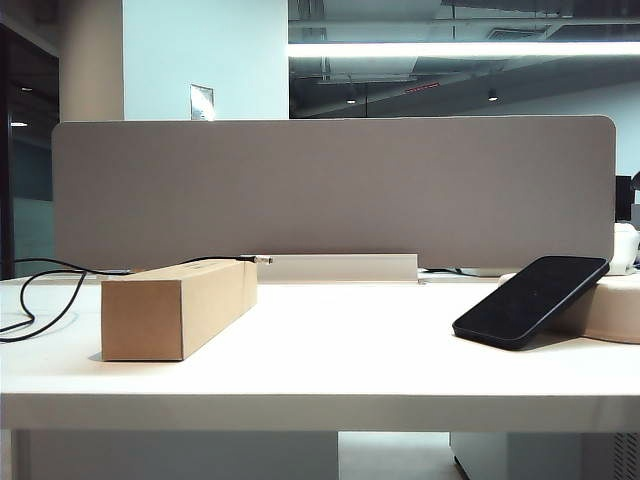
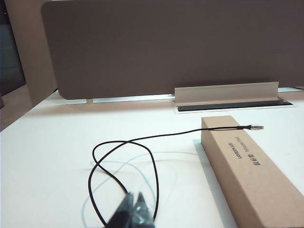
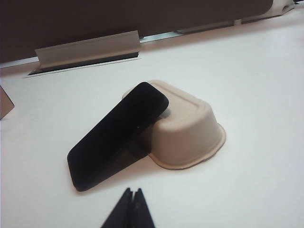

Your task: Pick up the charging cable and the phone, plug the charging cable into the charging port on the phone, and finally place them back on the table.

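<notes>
1. A long brown cardboard box (image 1: pixel 178 308) is lying on the wide white bench (image 1: pixel 330 370), serving as the landmark on the left half of the exterior view.
2. The thin black charging cable (image 2: pixel 124 164) is draping over the far end of that box, its silvery plug tip (image 2: pixel 257 127) jutting just past the box's far corner, while the rest is looping on the bench on the box's outer side.
3. The left claw (image 2: pixel 133 196) is hovering with its dark fingers pressed together, empty, well back from the loop of cable beside the box.
4. Well apart from the box, toward the right side, the glossy black slab phone (image 1: pixel 531 299) is leaning tilted, its upper end propped on an upturned cream moulded tray (image 3: pixel 190 130) and its lower end resting on the bench.
5. The right claw (image 3: pixel 132 192) is hanging closed and empty, held back from the phone, touching nothing.
6. A grey-beige divider panel (image 1: pixel 330 190) is standing behind the box.
</notes>
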Robot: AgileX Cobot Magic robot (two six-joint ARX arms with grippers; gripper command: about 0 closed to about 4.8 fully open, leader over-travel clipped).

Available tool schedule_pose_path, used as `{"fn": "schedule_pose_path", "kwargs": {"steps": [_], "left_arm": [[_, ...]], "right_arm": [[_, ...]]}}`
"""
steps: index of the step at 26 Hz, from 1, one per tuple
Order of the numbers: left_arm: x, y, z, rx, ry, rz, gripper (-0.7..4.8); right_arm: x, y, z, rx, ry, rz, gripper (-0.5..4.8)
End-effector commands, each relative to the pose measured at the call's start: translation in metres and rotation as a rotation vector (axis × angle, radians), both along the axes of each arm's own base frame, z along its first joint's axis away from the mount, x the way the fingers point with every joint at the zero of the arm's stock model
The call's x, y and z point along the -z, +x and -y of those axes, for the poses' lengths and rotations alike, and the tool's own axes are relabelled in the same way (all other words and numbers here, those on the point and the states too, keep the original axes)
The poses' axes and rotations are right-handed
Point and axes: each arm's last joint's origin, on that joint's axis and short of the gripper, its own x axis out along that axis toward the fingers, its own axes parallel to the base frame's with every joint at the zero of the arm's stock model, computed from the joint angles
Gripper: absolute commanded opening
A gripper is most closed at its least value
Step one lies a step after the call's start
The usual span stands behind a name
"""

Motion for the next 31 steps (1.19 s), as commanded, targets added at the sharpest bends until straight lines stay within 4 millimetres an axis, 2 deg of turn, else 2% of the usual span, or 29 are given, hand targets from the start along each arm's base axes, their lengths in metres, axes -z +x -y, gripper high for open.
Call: {"fn": "schedule_pose_path", "kwargs": {"steps": [1,16,22,31], "left_arm": [[-0.0021,-0.0003,0.0002,0.005,0.000,0.014,-0.06],[-0.0021,-0.0003,0.0002,0.005,-0.001,0.014,-0.06],[0.0015,0.0001,0.0002,0.010,-0.053,-0.028,-0.06],[-0.0061,-0.0024,0.0042,0.150,-0.101,-0.036,-0.06]], "right_arm": [[0.0007,0.0003,0.0001,0.004,-0.004,0.008,-0.05],[0.0000,0.0004,0.0001,0.004,-0.003,0.015,-0.05],[-0.0012,0.0002,-0.0006,-0.011,-0.001,0.020,-0.05],[-0.0066,-0.0015,-0.0011,-0.029,0.004,0.004,-0.05]]}}
